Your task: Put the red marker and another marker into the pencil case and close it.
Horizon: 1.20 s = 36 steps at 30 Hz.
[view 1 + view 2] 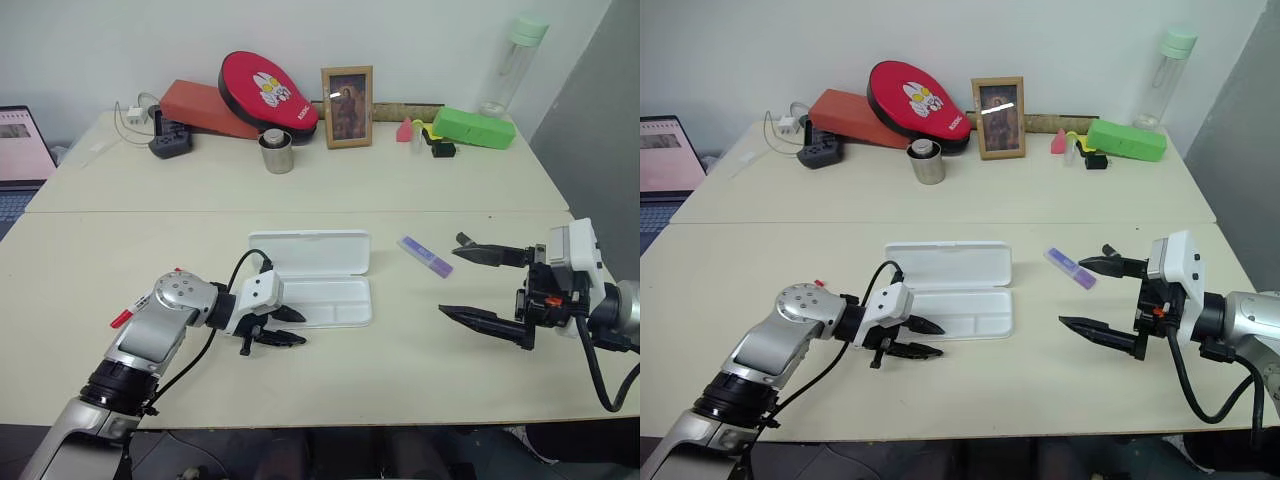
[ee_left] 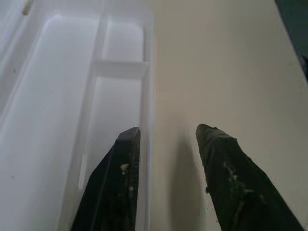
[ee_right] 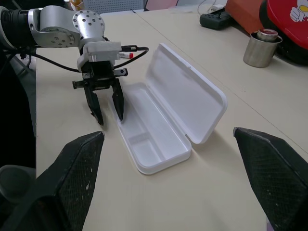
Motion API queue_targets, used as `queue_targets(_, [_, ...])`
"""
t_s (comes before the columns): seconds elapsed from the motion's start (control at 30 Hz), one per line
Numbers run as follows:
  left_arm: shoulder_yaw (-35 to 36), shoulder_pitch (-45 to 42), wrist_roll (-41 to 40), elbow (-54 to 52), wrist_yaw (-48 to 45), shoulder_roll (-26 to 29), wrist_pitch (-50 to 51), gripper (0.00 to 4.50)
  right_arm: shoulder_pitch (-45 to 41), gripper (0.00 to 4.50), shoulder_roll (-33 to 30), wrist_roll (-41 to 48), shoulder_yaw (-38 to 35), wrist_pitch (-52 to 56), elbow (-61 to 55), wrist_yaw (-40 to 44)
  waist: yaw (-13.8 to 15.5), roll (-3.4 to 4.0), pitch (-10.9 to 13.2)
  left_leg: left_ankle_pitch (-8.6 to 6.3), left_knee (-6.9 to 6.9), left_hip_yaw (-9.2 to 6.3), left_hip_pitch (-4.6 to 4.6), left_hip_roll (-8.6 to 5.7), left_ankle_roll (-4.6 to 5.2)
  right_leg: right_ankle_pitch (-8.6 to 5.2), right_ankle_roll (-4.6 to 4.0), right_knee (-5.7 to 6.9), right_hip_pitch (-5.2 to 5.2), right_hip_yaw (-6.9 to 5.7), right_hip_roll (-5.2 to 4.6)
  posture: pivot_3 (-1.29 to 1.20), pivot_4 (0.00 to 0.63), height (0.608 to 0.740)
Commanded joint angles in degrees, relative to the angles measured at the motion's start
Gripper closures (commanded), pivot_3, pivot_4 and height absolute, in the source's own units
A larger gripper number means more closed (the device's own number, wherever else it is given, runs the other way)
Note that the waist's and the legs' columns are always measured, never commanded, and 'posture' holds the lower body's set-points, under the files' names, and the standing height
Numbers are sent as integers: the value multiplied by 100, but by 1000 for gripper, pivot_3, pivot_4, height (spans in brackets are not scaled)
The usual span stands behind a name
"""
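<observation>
The white pencil case lies open mid-table, its lid (image 1: pixel 308 252) tilted up behind its tray (image 1: pixel 330 300). My left gripper (image 1: pixel 290 327) is open at the tray's near left corner. One finger (image 2: pixel 120 183) sits inside the tray and the other outside, with the front wall (image 2: pixel 147 110) between them. The red marker (image 3: pixel 126 55) lies on the table behind my left wrist; its red end (image 1: pixel 120 319) pokes out past the arm. The purple marker (image 1: pixel 426 256) lies right of the case. My right gripper (image 1: pixel 452 276) hovers wide open just right of it, holding nothing.
Along the back stand a metal cup (image 1: pixel 277 152), a picture frame (image 1: pixel 347 107), a red pad (image 1: pixel 268 90), a green box (image 1: pixel 474 128), a bottle (image 1: pixel 510 65) and a power strip (image 1: pixel 170 140). A laptop (image 1: pixel 20 145) sits at far left.
</observation>
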Motion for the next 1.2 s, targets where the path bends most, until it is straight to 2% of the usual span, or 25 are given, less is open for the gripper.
queue_targets(0.03, [803, 14, -1043, -1025, 181, 231, 1005, 1589, -144, 0, 21, 42, 17, -128, -15, 66, 1, 1, 1, 0, 0, -4, -2, 0, 0, 0, 0, 0, 0, -1, 0, 0, 150, 740])
queue_targets(0.1, [1182, 130, -1409, -1424, 390, 365, 1434, 1287, -187, 0, 45, 48, 70, -139, -10, 72, -3, 1, 1, 0, 1, -5, -1, -1, 0, 0, 0, 0, 0, -1, 0, 0, 150, 740])
queue_targets(0.2, [1874, 322, -1916, -1821, 826, 528, 2006, 603, -253, 0, 80, 93, 131, -137, -45, 81, -38, 2, 1, 0, 0, -5, 0, 0, 0, -1, 2, 0, 0, 0, 0, 0, 150, 740])
queue_targets(0.3, [2721, 708, -2046, -1734, 1200, 760, 2301, 46, -414, 0, 125, 272, 159, -87, -83, 75, -51, 2, 2, 0, -1, -7, 1, 0, 0, -2, 2, 0, 1, -1, -1, 0, 150, 740])
queue_targets(0.4, [3512, 1263, -1865, -1325, 1399, 1014, 2229, 46, -580, 0, 145, 423, 215, -18, -96, 76, -107, 5, 3, 0, -3, -5, 7, 3, 0, -2, 1, 1, 0, 4, -1, 0, 150, 740])
queue_targets(0.5, [3917, 1633, -1703, -832, 1477, 1151, 1994, 46, -720, 0, 175, 427, 364, -25, -38, 112, -105, 7, 5, -1, -7, -4, 12, 8, 0, -5, -5, 1, 1, 4, -2, 0, 150, 740])
queue_targets(0.63, [3768, 1857, -1067, 205, 1366, 1425, 1127, 46, -940, 0, 256, 357, 613, -68, 64, 170, -91, 7, 5, -1, -7, -3, 11, 4, 0, -5, -5, -1, 1, 3, -8, 0, 150, 740])
queue_targets(0.8, [3347, 1459, -348, 1911, 1444, 1548, 70, 46, -1071, 0, 314, 303, 767, -79, 132, 152, -64, 7, 5, -1, -8, -3, 3, 3, -1, -4, -6, -4, -8, 3, -16, 0, 150, 740])
queue_targets(1.07, [2536, 368, 187, 4097, 1302, 1341, -559, 46, -906, 0, 355, 279, 668, -74, -22, 27, -62, 3, 3, -1, -3, -5, -27, 1, 0, -3, -6, 8, -37, -1, -13, 0, 150, 740])
queue_targets(1.2, [1960, 143, 712, 4734, 1281, 1318, -980, 46, -877, 0, 338, 277, 613, -68, -71, -32, -90, 9, -2, -1, -1, -2, -41, 1, 0, -2, -6, 14, -50, 0, -12, 0, 150, 740])
